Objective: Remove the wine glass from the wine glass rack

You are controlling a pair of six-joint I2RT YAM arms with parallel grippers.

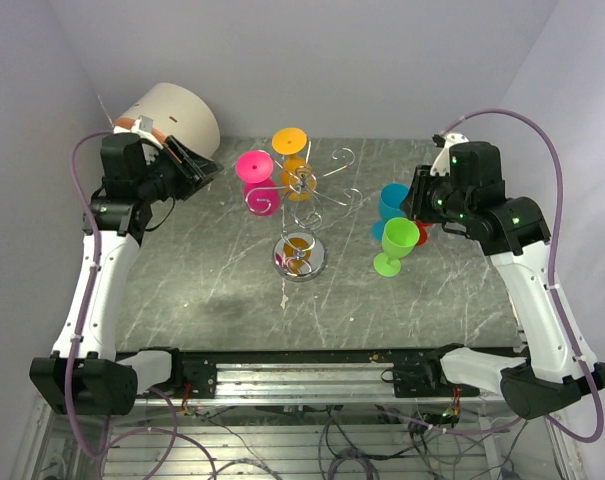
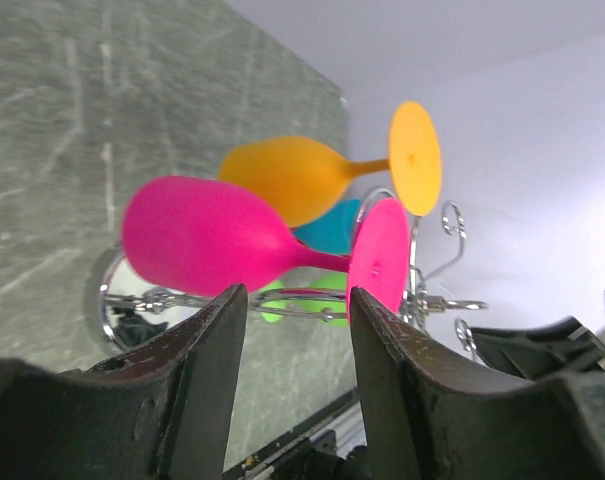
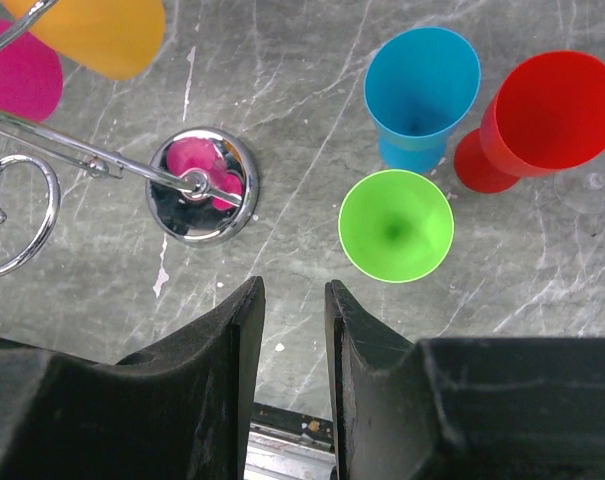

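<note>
The wine glass rack (image 1: 300, 255) stands mid-table on its shiny round base, wire arms curling out from the post. A pink wine glass (image 1: 257, 185) and an orange one (image 1: 292, 160) hang on its left side. My left gripper (image 1: 207, 170) hovers just left of the pink glass, open and empty. In the left wrist view the pink glass (image 2: 202, 235) lies sideways just beyond the gripper (image 2: 294, 310), its foot near the right fingertip, the orange glass (image 2: 292, 175) behind it. My right gripper (image 3: 294, 295) is open on a narrow gap, holding nothing, above the upright glasses.
A green glass (image 1: 397, 245), a blue glass (image 1: 390, 205) and a red glass (image 3: 547, 115) stand upright at the right, under the right arm. A white cylinder (image 1: 172, 115) lies at the back left, behind the left arm. The rack's base (image 3: 200, 185) sits left of the green glass (image 3: 396, 225).
</note>
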